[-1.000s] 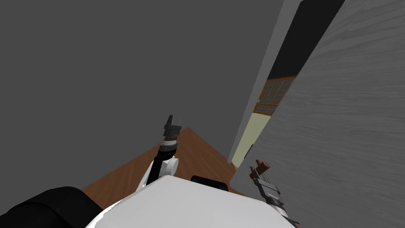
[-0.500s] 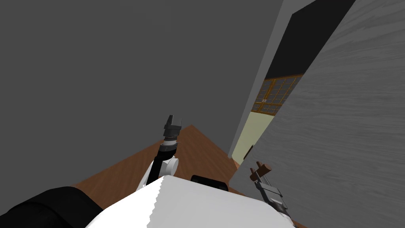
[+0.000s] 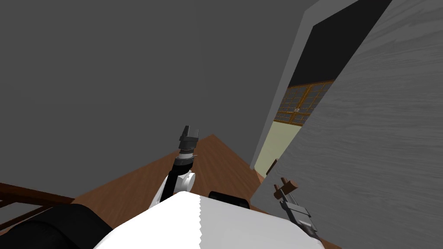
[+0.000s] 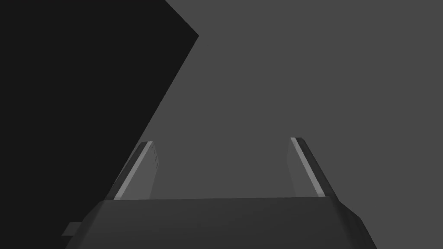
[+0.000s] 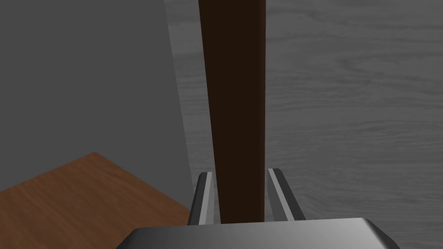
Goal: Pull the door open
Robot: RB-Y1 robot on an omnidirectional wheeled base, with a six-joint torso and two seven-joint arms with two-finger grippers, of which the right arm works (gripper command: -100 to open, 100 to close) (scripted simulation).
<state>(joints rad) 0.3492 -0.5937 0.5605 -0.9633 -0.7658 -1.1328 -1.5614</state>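
Observation:
The grey wood-grain door (image 3: 372,142) stands partly swung toward me on the right, with a gap between it and the grey frame (image 3: 281,90). Its dark brown lever handle (image 3: 286,186) sticks out near the door's edge. My right gripper (image 3: 285,194) is shut on that handle; in the right wrist view the brown handle (image 5: 235,108) runs between the two fingers (image 5: 204,194), which press its sides, with the door (image 5: 346,108) behind. My left gripper (image 3: 189,132) is raised before the dark grey wall, open with nothing between its fingers (image 4: 138,168).
A dark grey wall (image 3: 130,73) fills the left. Brown wood floor (image 3: 207,168) lies below. Through the gap I see a pale floor (image 3: 277,142), a wood-framed lattice window (image 3: 303,103) and a black area above. A brown wooden rail (image 3: 30,199) shows at the far left.
The door has swung further toward me and the gap has widened, showing more of the window. My view has shifted, bringing a brown rail in at the left. The right gripper stays on the handle.

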